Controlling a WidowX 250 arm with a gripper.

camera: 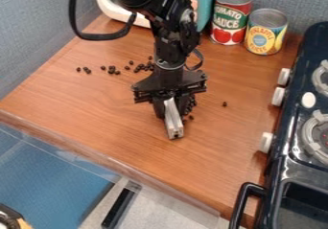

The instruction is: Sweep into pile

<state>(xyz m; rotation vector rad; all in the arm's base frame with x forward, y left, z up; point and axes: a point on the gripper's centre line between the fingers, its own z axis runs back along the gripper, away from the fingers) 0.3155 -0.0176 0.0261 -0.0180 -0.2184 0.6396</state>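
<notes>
My black two-finger gripper (169, 107) is over mid-counter, pointing down, fingers clamped on a silvery-grey bar-shaped tool (173, 121). Can't tell if its lower end touches the brown wood-grain counter (115, 110). Small dark round beads (112, 71) are strewn to the far left of me in the view, more bunched just beside my fingers on the right, one (224, 104) well apart, toward the black toy stove (291, 127).

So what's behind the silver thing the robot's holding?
Small dark beads peek out beside the silver thing, toward the stove. What's right behind it is covered, so I can't tell.
</notes>
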